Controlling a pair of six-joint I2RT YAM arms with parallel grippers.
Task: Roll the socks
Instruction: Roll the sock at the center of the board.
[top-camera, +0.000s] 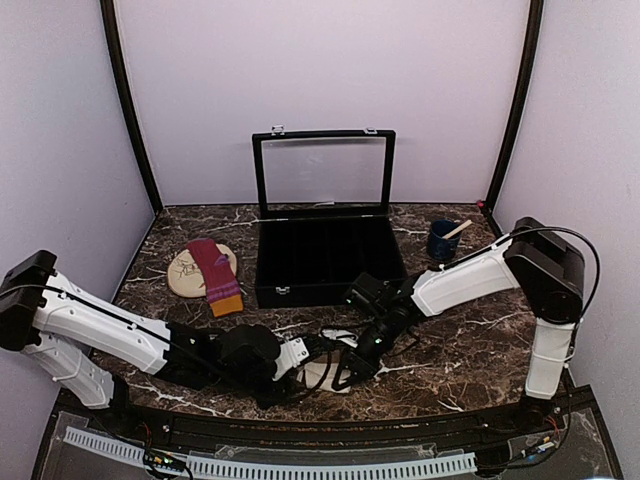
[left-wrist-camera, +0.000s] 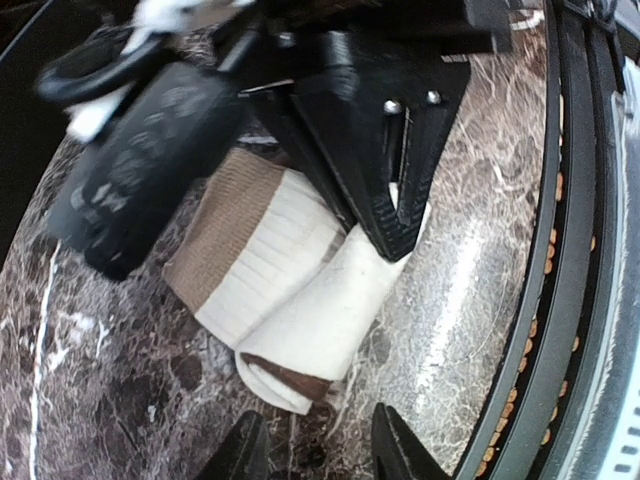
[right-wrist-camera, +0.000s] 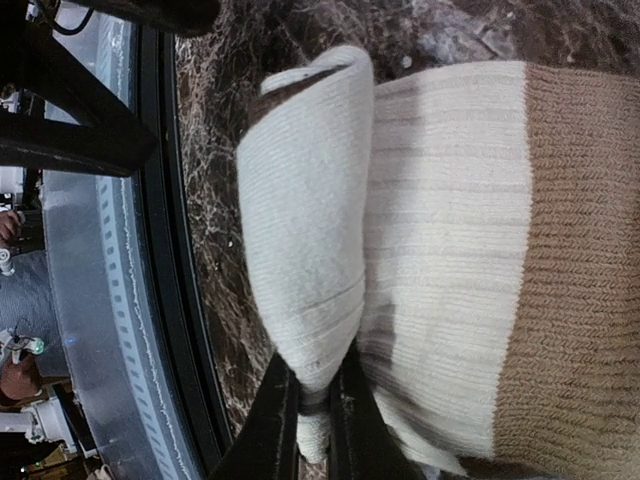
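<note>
Pinched shut in my right gripper (right-wrist-camera: 315, 378) was the folded end of the cream-and-brown sock (right-wrist-camera: 440, 250), barely one turn rolled near the table's (top-camera: 470, 345) front edge, while my left gripper (left-wrist-camera: 315, 452) stood jaws apart beside it and the maroon sock (top-camera: 215, 272) lay unrolled across the tan mat (top-camera: 183, 275).

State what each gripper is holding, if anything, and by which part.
The right gripper pinches the cream sock by the edge of its folded-over end. The left gripper is open and holds nothing.
</note>
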